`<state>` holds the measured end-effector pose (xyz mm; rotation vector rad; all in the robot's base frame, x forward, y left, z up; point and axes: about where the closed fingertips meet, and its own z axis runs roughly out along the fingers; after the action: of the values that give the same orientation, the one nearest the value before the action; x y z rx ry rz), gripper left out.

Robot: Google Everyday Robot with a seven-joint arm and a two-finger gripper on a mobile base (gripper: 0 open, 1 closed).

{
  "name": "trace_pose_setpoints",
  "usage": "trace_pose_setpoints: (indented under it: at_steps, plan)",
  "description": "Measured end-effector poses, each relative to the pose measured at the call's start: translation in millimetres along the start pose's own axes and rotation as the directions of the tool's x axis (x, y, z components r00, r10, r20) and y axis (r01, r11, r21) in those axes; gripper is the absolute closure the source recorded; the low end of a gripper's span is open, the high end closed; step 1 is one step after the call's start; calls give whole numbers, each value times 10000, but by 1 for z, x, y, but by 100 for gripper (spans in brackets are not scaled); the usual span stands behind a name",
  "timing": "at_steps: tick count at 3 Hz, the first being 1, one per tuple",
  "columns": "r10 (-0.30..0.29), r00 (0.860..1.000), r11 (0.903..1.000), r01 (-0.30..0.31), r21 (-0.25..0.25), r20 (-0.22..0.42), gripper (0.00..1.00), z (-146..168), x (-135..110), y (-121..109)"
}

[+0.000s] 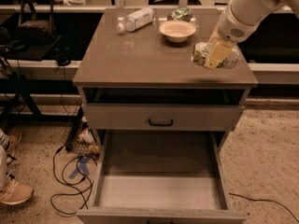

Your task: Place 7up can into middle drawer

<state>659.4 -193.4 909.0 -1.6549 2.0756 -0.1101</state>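
Observation:
The 7up can (200, 53) is silvery-white with green print and lies sideways between my gripper's yellowish fingers (218, 55). My gripper (214, 56) is shut on the can and holds it just above the cabinet top (140, 55), near its front right corner. The middle drawer (161, 190) is pulled out wide below, with tall grey walls and a bare flat floor. It lies lower and to the left of the gripper.
A cream bowl (177, 30), a clear plastic bottle with a white cap (135, 19) and a dark green shiny packet (180, 14) sit at the back of the top. The upper drawer front with a black loop handle (161, 122) is closed. Cables (70, 176) lie on the floor at left.

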Motion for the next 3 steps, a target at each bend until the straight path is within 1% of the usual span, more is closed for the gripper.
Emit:
trace_pose_setpoints:
  at_steps: [1, 2, 3]
  plan:
    - [167, 9994, 9990, -179, -401, -298, 100, 9, 10, 9]
    - [1214, 9902, 9674, -1335, -2152, -686, 100, 29, 49, 72]
    - [1733, 9815, 9256, -1905, -3269, -812, 100, 41, 63, 128]
